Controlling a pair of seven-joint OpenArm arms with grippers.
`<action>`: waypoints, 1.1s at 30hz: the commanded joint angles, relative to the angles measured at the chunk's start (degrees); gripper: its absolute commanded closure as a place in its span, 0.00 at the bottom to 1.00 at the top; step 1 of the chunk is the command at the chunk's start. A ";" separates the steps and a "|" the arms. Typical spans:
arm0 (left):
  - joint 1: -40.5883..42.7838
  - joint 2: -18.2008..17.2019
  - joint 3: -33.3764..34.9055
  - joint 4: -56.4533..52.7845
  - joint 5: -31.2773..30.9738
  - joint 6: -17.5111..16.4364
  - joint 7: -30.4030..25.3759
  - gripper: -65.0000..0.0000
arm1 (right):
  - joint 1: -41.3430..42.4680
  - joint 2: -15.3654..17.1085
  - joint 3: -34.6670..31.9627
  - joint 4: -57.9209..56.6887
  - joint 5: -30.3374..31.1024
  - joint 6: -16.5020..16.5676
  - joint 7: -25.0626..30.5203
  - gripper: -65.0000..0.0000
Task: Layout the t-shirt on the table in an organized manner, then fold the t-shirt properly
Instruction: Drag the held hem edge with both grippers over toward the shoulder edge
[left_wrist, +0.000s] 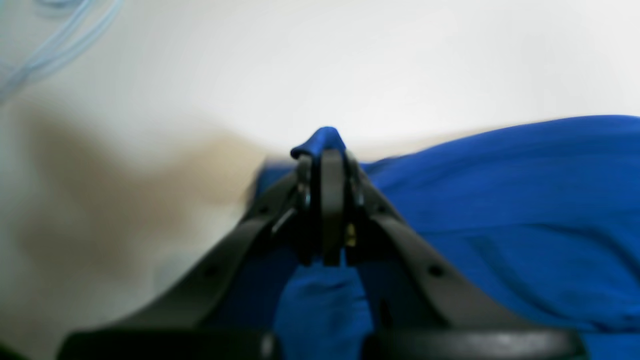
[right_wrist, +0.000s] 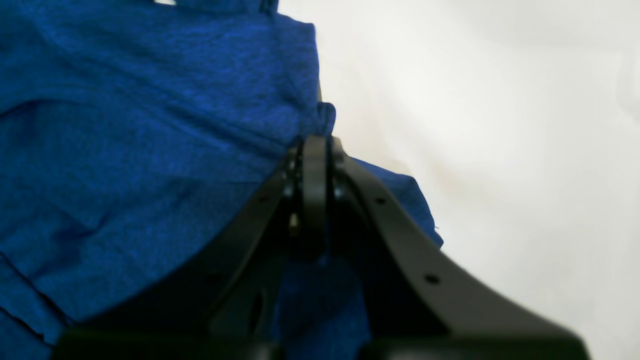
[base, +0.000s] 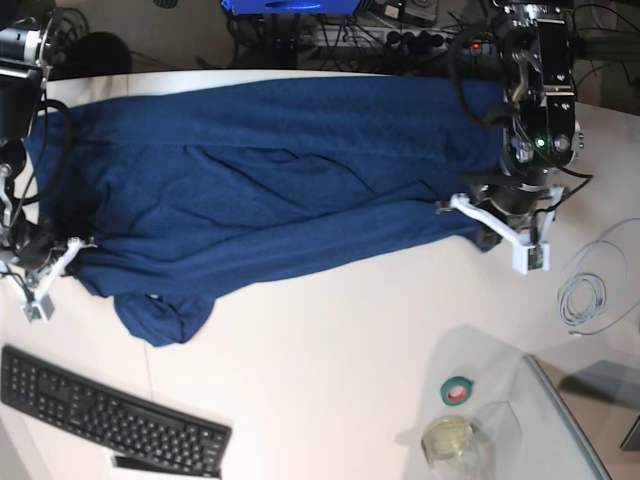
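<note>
Both ends pinched, shirt stretched across the table.

Your left gripper (left_wrist: 324, 150) and right gripper (right_wrist: 316, 142) each have jaws clamped on the shirt (base: 270, 190), spread over the table (base: 330, 340). Pull evenly outward, keep it low, and smooth that bunched sleeve.

The t-shirt (base: 270, 190) is soft matt cloth with a fine heathered weave, creased into loose folds. The table (base: 330, 350) is smooth and white with a faint sheen. The left gripper (left_wrist: 325, 150) and right gripper (right_wrist: 315, 145) look like matt black plastic, each pinched on a fold of the cloth. The keyboard (base: 105, 410) is matt black plastic. A roll of tape (base: 459, 390) looks glossy. The cable (base: 590, 295) has a smooth pale sheath.
</note>
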 joint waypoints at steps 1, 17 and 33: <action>0.48 -0.21 0.07 2.47 -0.16 0.37 -0.84 1.00 | 1.32 1.06 0.21 0.97 0.56 0.37 0.98 1.00; 3.83 -0.65 -5.65 -0.43 0.28 0.46 -0.93 1.00 | 0.09 1.06 4.43 2.20 0.47 -0.07 0.98 1.00; 3.65 -6.72 -4.42 -5.27 0.37 0.37 -1.19 1.00 | -1.14 -0.26 5.13 2.47 0.47 -0.15 0.98 1.00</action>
